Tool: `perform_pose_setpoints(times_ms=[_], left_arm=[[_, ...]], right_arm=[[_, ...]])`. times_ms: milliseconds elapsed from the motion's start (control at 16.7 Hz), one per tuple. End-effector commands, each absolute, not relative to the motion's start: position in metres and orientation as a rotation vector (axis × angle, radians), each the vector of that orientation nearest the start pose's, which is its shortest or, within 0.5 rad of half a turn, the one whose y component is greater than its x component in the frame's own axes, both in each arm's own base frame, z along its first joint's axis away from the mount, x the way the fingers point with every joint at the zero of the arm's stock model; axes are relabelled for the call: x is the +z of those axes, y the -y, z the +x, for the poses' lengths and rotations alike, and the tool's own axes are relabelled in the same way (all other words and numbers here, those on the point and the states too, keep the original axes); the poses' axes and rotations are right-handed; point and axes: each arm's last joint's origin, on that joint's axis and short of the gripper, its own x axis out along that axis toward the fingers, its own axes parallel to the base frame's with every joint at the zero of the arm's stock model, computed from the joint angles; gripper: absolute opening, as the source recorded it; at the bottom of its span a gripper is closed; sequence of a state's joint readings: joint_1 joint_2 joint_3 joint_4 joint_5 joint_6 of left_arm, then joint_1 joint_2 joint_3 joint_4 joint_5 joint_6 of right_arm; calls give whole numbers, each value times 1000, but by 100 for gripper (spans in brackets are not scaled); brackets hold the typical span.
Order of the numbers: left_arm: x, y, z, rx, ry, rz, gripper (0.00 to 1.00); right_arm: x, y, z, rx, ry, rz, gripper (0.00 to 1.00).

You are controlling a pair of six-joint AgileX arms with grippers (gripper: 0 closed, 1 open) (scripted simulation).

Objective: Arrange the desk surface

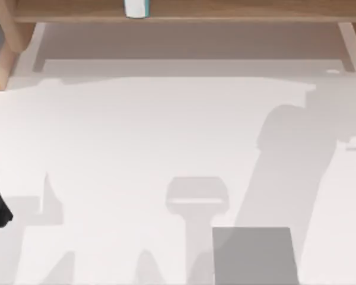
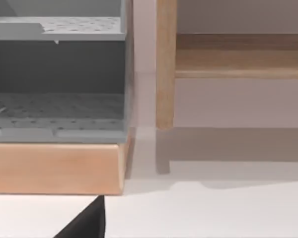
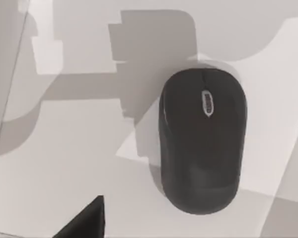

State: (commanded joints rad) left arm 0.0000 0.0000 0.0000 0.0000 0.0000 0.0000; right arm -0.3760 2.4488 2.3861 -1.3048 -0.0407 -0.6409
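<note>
black mouse (image 3: 202,141) flat on desk surface (image 1: 136,142), grey pad (image 1: 255,255) at near edge

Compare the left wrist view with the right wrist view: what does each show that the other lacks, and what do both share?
The left wrist view alone has a grey perforated metal organiser on a light-wood base, plus a light-wood shelf board and its upright post. The right wrist view alone has a black oval computer mouse. Both share the plain white desk surface and a dark wedge at the lower edge.
</note>
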Motion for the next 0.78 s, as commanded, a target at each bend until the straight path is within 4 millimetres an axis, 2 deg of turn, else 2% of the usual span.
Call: perform_pose_setpoints(times_ms=[180,300,780], left_arm=[[160,1,106,0,0,0,100],[160,1,106,0,0,0,100],[160,1,106,0,0,0,100]], right_arm=[[183,183,477,235,-1431,-246,100],[172,184,480,259,-1453,-241,100],[167,182,482,267,-1459,-242,100]])
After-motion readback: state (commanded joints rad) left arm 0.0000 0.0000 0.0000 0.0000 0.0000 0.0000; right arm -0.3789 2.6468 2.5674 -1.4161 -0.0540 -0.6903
